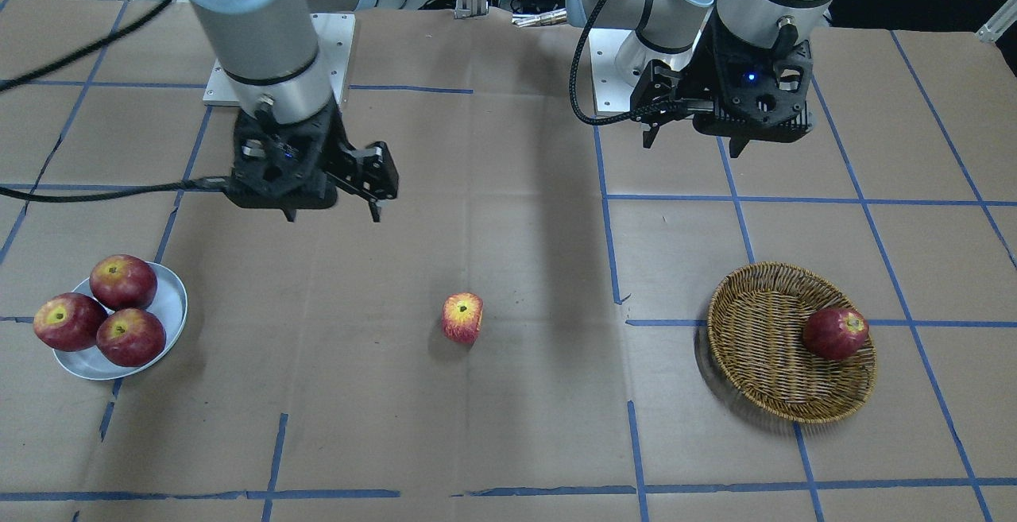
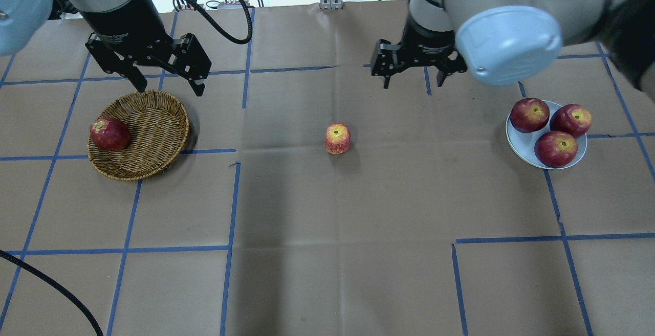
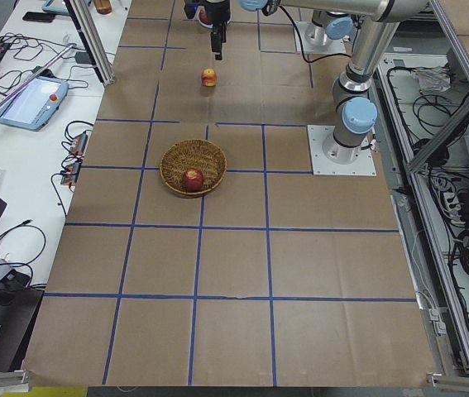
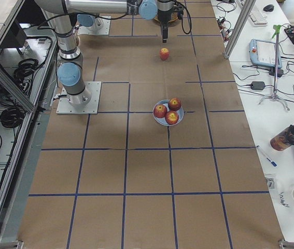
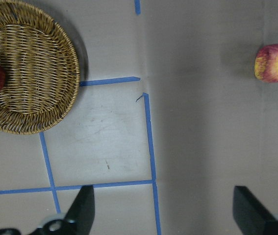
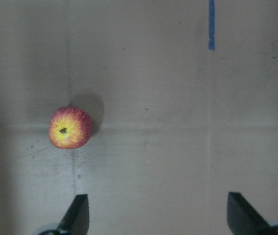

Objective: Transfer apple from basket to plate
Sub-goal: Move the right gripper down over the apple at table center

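Papered table [image 2: 358,274], central apple [image 2: 337,138], basket [image 5: 36,68] cropped in wrist view

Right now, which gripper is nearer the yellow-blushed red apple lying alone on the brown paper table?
Right. The right gripper hovers slightly to one side of the yellow-blushed red apple; the left gripper hangs farther off, beside the woven brown wicker basket.

Left claw [image 2: 171,90] and right claw [image 2: 413,83] both hang downward, spread wide.
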You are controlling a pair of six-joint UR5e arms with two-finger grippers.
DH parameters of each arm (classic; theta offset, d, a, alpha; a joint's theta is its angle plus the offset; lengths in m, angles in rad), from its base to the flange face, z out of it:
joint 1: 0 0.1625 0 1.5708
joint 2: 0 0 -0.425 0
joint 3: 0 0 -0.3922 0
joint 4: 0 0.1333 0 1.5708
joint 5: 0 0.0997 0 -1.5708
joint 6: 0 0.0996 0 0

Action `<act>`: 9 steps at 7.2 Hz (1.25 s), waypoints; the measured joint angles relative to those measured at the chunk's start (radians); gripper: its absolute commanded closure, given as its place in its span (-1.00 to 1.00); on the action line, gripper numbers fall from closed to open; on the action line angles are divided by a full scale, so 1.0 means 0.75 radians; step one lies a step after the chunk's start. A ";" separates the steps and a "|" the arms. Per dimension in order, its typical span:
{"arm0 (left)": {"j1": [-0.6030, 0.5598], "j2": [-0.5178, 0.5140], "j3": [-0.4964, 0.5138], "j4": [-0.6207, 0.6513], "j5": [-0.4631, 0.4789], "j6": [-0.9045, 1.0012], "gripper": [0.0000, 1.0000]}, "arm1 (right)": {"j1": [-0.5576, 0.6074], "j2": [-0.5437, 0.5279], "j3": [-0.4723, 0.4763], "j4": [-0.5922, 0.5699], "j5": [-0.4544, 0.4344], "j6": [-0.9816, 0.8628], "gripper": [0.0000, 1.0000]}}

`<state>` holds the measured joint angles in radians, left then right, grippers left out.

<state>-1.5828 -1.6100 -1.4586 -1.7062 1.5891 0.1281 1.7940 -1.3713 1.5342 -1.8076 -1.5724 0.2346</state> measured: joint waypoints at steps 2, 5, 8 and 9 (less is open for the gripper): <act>0.004 0.010 0.011 0.005 -0.006 0.035 -0.98 | 0.141 0.215 -0.070 -0.148 -0.037 0.162 -1.00; 0.005 0.011 0.011 0.008 -0.001 0.044 -0.98 | 0.211 0.404 0.014 -0.438 -0.045 0.223 -1.00; 0.004 0.011 0.022 0.014 -0.009 0.042 -0.98 | 0.215 0.474 0.148 -0.669 -0.038 0.226 -0.53; 0.004 0.011 0.022 0.016 -0.011 0.041 -0.98 | 0.214 0.478 0.159 -0.679 -0.031 0.223 -0.25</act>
<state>-1.5796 -1.6020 -1.4419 -1.6944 1.5809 0.1588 1.9548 -1.0129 1.6534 -2.3165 -1.5960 0.4018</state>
